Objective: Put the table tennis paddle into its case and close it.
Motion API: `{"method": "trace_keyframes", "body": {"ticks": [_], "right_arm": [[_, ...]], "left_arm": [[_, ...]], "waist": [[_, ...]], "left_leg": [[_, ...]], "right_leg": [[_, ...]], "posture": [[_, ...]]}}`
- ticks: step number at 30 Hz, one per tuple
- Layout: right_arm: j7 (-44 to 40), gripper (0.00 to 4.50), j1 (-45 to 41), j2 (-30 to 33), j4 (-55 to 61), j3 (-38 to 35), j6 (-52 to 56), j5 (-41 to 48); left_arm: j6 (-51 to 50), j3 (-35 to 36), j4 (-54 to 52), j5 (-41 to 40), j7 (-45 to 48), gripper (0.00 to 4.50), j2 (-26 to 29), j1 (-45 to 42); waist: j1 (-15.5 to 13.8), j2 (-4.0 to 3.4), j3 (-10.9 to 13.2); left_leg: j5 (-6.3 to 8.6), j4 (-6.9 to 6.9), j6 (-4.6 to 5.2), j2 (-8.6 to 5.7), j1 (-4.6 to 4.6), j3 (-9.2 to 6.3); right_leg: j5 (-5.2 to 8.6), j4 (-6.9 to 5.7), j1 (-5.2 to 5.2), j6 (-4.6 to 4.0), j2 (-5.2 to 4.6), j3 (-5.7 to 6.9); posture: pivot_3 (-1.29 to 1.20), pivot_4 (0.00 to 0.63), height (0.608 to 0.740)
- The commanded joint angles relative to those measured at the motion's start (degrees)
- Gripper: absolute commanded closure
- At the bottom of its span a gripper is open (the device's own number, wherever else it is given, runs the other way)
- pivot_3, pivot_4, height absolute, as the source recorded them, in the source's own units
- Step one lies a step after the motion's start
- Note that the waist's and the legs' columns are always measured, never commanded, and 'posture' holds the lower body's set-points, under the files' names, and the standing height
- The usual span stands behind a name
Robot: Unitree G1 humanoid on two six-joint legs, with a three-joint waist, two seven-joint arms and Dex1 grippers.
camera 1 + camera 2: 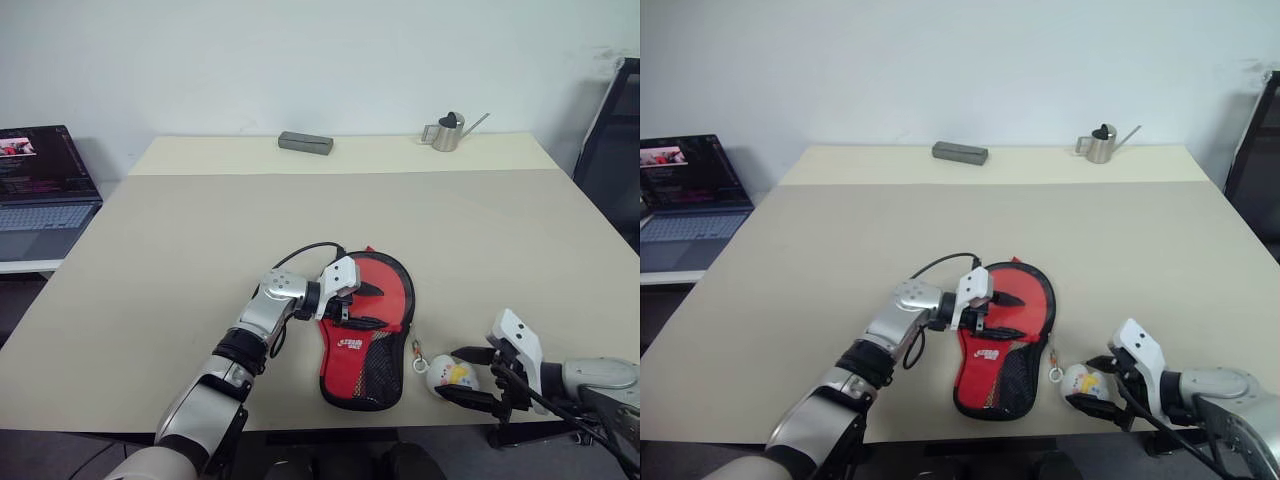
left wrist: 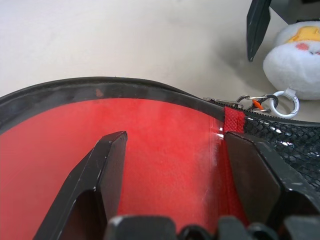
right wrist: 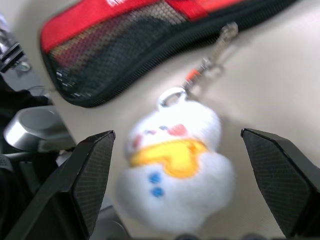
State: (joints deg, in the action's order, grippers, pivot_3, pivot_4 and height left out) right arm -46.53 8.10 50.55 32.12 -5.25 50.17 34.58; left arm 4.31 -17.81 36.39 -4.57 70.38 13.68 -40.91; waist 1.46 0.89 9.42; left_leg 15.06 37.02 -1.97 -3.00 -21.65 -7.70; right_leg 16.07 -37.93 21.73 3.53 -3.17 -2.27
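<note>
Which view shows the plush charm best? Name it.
The right wrist view: the plush charm sits close up between the open right pincer's fingers. Both eye views show it small beside the case; the left wrist view catches its edge.

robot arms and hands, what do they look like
Silver metal arm segments with black joint bands. Each wrist carries a white housing ahead of two black tapered fingers: left hand, right hand. A black cable loops over the left wrist; thin black wires run along the right forearm.

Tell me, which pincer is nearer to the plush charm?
Right. The right pincer stands open around the plush charm; the left pincer is over the red case, farther away.
</note>
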Motion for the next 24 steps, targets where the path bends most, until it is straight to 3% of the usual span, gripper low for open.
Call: {"method": "trace_keyframes", "body": {"ticks": [1,6,9,13,17,20,24], "right_arm": [[-0.8,0.07,0.3,0.2,0.1,0.7,-2.5,-1.1],[-0.8,0.23,0.3,0.0,0.4,1.8,-3.8,-2.7],[-0.9,0.93,0.5,0.3,1.0,2.4,-4.9,-3.6],[-1.3,2.35,1.0,1.1,2.2,2.7,-6.6,-5.4],[-2.8,3.45,0.6,3.2,3.2,2.2,-8.0,-6.3],[-4.3,3.99,-0.3,5.1,3.5,1.2,-8.6,-6.2],[-6.9,4.14,-2.3,8.0,3.5,-0.8,-8.8,-5.4]], "left_arm": [[0.2,-0.2,0.1,0.7,-0.2,1.13,-0.1,0.7],[0.0,0.0,-0.2,0.7,-0.3,1.13,0.1,0.9],[0.2,0.0,0.1,0.9,-0.4,1.13,0.2,0.9],[0.7,-0.4,0.5,1.4,-0.6,1.13,0.1,1.3],[0.9,-1.0,0.1,1.8,-0.6,1.13,-0.2,2.1],[1.3,-1.4,0.4,2.2,-0.9,1.13,-0.7,2.3],[1.3,-1.7,0.8,2.3,-0.9,1.13,-1.4,2.3]], "waist": [[0.0,0.0,0.0],[0.0,0.0,0.0],[0.0,0.0,0.0],[0.0,0.0,0.0],[0.0,-0.01,0.0],[0.0,0.0,0.0],[-0.1,-0.01,0.0]], "left_leg": [[0.0,0.0,0.0,0.0,0.0,0.0],[0.0,0.0,0.0,0.0,0.0,0.0],[0.0,0.0,0.0,0.0,0.01,0.0],[0.0,0.0,0.0,0.0,0.01,-0.01],[0.0,0.0,0.0,0.0,0.03,0.01],[0.0,-0.01,0.0,0.0,0.08,-0.01],[0.0,-0.01,0.0,-0.02,0.21,-0.01]], "right_leg": [[0.0,0.0,0.0,0.0,0.0,0.0],[0.0,0.0,0.0,0.0,0.0,0.0],[0.0,0.0,0.0,0.01,0.0,0.0],[0.0,0.0,0.0,0.01,0.0,0.0],[0.01,0.0,-0.01,0.02,0.0,-0.02],[0.15,0.03,-0.08,0.26,0.0,-0.01],[0.16,0.08,-0.26,0.28,-0.02,0.01]], "posture": [[0.0,0.15,0.74],[0.0,0.15,0.74],[0.0,0.15,0.74],[0.0,0.15,0.74],[0.0,0.15,0.74],[0.0,0.15,0.74],[0.0,0.15,0.74]]}}
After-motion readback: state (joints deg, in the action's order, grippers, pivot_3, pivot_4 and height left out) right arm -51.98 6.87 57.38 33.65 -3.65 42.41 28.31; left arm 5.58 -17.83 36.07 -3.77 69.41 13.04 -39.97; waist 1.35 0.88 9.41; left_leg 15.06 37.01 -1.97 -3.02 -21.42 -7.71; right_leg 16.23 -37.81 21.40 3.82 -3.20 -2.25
